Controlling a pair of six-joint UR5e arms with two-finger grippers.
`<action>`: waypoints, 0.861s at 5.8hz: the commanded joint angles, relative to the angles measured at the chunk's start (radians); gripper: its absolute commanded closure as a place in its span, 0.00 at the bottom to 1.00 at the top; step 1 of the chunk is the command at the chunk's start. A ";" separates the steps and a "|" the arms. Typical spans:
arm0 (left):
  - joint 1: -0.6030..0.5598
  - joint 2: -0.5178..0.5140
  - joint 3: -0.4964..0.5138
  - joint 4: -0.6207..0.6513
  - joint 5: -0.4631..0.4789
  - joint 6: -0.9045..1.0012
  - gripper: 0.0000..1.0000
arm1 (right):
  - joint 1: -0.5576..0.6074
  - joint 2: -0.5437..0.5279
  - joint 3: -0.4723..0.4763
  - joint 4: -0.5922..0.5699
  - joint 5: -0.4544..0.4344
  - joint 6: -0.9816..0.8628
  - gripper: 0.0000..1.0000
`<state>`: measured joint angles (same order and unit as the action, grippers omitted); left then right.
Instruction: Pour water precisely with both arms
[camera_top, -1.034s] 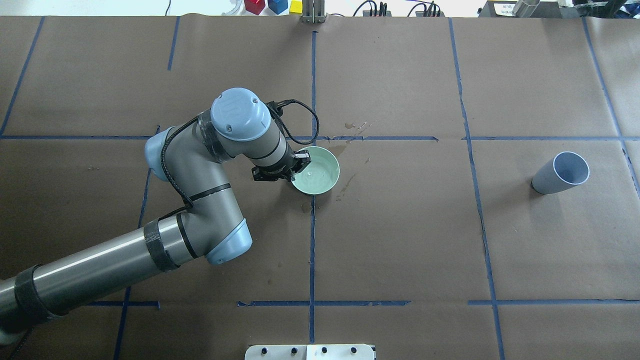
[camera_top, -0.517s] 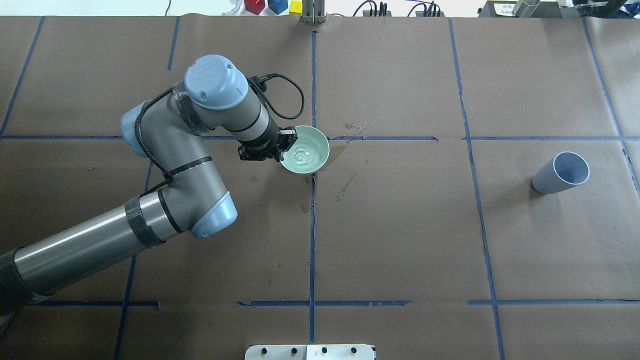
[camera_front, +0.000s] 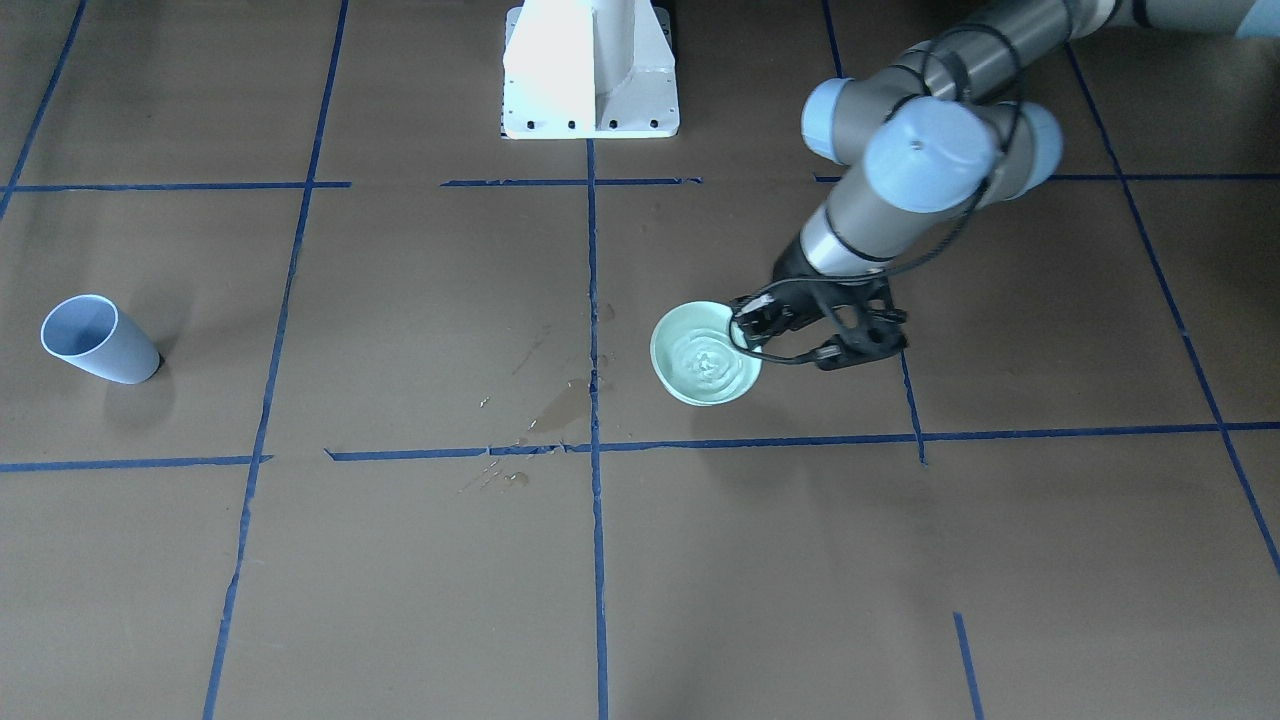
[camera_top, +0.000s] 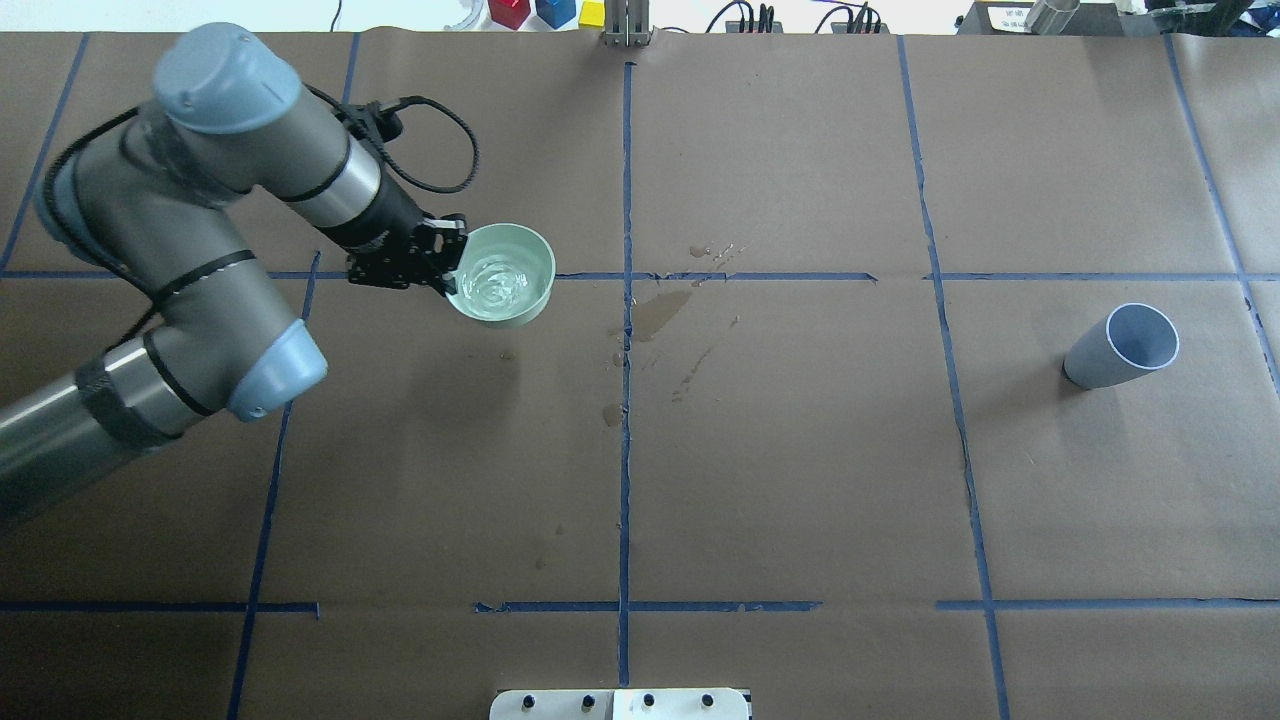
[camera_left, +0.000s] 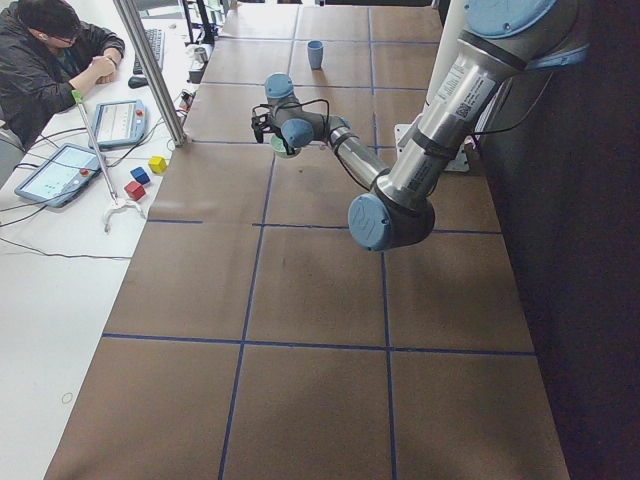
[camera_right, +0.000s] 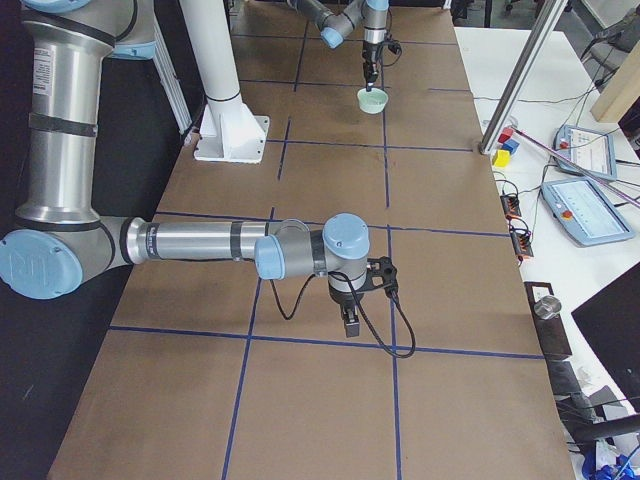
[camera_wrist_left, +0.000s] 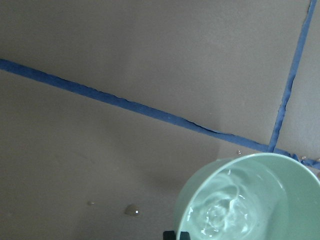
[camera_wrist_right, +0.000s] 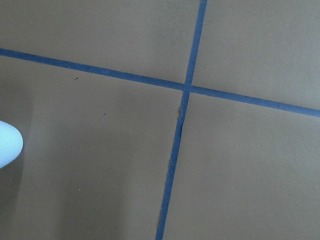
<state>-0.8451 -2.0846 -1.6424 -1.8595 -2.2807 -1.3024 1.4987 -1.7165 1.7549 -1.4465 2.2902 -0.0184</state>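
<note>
L claw (camera_top: 449, 268) on bowl (camera_top: 497, 316), prob. aloft

The water (camera_top: 497, 281) lies in the bowl (camera_top: 505, 314), well left of the cup (camera_top: 1105, 362).

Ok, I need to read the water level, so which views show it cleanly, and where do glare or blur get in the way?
Overhead exterior: sharp, but white glints ripple over the water in the green bowl. Exterior front-facing: ripples readable; the pedestal is blown out. Left wrist-mounted: closest, slightly soft, bowl cut by the frame edge. Side views: bowl too small.
</note>
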 joint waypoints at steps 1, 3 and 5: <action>-0.145 0.183 -0.063 -0.003 -0.133 0.243 1.00 | 0.000 0.000 0.000 0.000 0.000 0.000 0.00; -0.321 0.364 -0.051 0.000 -0.241 0.569 1.00 | 0.000 0.000 0.000 0.000 0.000 0.000 0.00; -0.406 0.504 -0.045 -0.001 -0.243 0.811 1.00 | -0.002 0.000 0.000 0.000 0.000 0.000 0.00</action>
<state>-1.2134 -1.6490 -1.6894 -1.8597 -2.5200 -0.6019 1.4975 -1.7165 1.7548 -1.4465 2.2902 -0.0176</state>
